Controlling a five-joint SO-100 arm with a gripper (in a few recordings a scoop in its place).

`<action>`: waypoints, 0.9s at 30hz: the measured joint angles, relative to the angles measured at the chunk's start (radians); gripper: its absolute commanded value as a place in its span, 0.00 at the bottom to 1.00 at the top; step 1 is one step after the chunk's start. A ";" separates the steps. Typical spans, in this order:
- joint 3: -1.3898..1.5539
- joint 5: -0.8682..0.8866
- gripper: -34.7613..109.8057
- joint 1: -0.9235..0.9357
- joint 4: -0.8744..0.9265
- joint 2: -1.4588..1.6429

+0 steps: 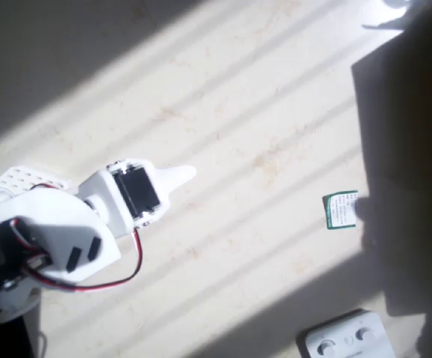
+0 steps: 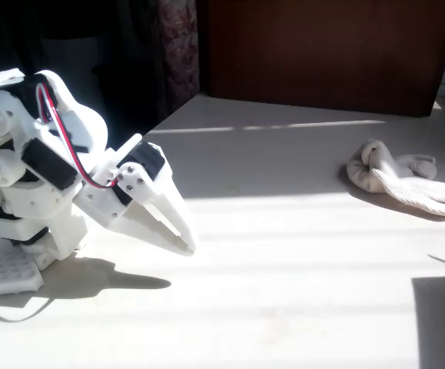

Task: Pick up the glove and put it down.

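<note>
The beige-cream glove [image 2: 395, 178] lies crumpled on the table at the far right in the fixed view, half in shadow. From above, a green-and-white card [image 1: 340, 210] catches the light; the glove is not clearly seen. My white gripper [image 2: 184, 242] sits far to the left of the glove, folded near the arm's base, pointing down toward the table. Its fingers are pressed together with nothing held. In the overhead view the gripper [image 1: 184, 176] points right, well short of the card.
A white plastic device with round buttons [image 1: 346, 339] lies at the bottom right edge. A dark wooden panel [image 2: 322, 54] stands behind the table. Sunlit bare tabletop [image 1: 260, 149] stretches between the gripper and the glove.
</note>
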 measured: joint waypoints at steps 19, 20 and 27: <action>-0.080 0.058 0.25 0.000 0.000 -0.097; -0.109 0.058 0.25 0.000 0.000 -0.124; -0.402 0.058 0.25 0.000 0.000 -0.410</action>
